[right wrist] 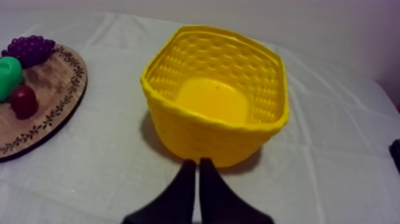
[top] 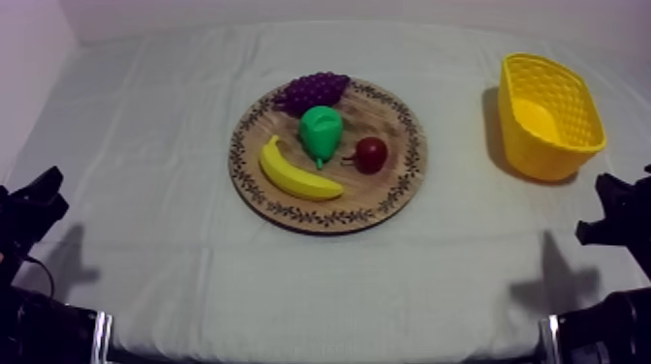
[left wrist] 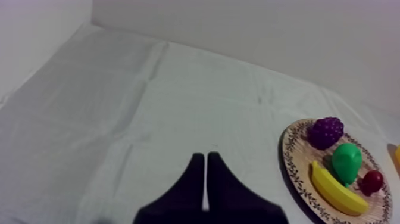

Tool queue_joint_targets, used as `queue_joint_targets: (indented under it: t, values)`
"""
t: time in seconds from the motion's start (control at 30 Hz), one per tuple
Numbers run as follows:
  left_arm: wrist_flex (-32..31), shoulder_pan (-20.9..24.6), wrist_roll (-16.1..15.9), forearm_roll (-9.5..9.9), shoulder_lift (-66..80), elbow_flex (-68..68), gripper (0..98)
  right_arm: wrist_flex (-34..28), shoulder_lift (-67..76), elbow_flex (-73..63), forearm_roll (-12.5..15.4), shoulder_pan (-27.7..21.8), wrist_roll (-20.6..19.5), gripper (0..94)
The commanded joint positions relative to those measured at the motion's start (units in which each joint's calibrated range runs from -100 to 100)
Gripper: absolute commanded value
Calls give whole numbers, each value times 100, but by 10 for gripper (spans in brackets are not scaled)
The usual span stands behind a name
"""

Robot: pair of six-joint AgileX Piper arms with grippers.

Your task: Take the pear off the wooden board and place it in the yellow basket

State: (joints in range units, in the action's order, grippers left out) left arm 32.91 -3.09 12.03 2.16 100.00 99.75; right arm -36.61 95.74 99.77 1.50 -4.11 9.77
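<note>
A green pear (top: 321, 134) lies in the middle of the round wooden board (top: 392, 198), between a bunch of grapes (top: 312, 91), a banana (top: 294, 174) and a small red fruit (top: 370, 154). The yellow basket (top: 557, 145) stands empty at the table's right. My left gripper (top: 37, 198) hovers above the table at the left edge and my right gripper (top: 608, 208) at the right edge, both far from the board. In the left wrist view the left gripper (left wrist: 205, 156) is shut, with the pear (left wrist: 347, 162) off on the board (left wrist: 291, 152). My right gripper (right wrist: 197, 162) is shut just before the basket (right wrist: 196, 134).
Grey-white cloth covers the table, with open room between the board and the basket and all along the front. The table's back edge meets a pale wall.
</note>
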Motion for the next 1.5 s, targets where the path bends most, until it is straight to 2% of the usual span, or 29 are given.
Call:
queue_joint_targets:
  t: [0.0,0.17,0.33,0.5,0.77,1.0,1.13,1.47]
  values:
    - [-1,1,1,1,0,3,1,60,1,1,1,4,-43,5]
    - [-1,1,1,1,0,3,1,253,1,1,79,5,-103,5]
    - [-1,1,1,1,0,3,1,-116,1,-209,131,2,-387,4]
    - [-1,1,1,1,0,3,1,-422,-17,-846,205,-2,-487,3]
    - [-1,1,0,1,0,3,1,-849,-1151,-2921,252,202,-637,2]
    - [-1,1,1,1,0,3,1,-1595,-2754,-5156,287,396,-915,2]
    - [-1,1,1,1,0,3,1,-1969,-3522,-6169,414,501,-1012,3]
    - [-1,1,1,1,0,3,1,-2748,-5309,-7964,960,581,-1018,3]
